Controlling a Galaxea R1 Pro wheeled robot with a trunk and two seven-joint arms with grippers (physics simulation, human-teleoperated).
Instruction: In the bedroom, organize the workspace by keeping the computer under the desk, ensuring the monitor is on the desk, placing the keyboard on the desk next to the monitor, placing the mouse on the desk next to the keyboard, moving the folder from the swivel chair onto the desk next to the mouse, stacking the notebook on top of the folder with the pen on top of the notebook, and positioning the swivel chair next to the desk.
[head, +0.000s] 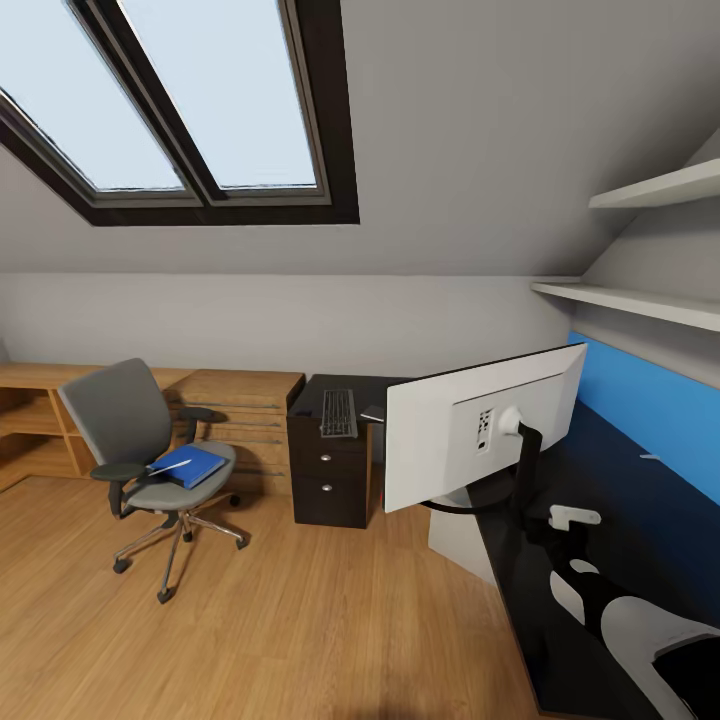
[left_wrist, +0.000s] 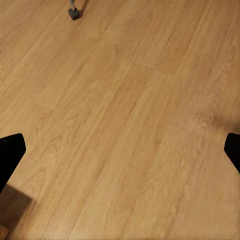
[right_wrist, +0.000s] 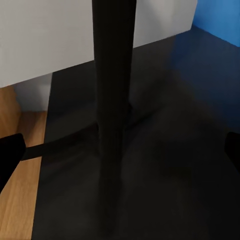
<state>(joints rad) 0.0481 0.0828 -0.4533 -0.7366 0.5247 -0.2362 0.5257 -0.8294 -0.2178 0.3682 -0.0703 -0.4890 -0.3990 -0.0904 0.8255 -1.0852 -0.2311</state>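
Here, no readable writing anywhere; small marks on the back of the monitor (head: 480, 425) too blurred to make out. One monitor, back toward the camera, upright on the dark desk (head: 620, 520) on its black stand (right_wrist: 114, 100). One keyboard (head: 339, 412) atop a dark drawer cabinet (head: 328, 470). One swivel chair (head: 135, 445) on the wood floor (left_wrist: 130, 130), carrying one blue folder (head: 190, 465). Left gripper (left_wrist: 120, 150) over bare floor, right gripper (right_wrist: 120, 150) facing the stand, both spread apart, grasping nothing.

No readable text, labels or numbers appear anywhere.
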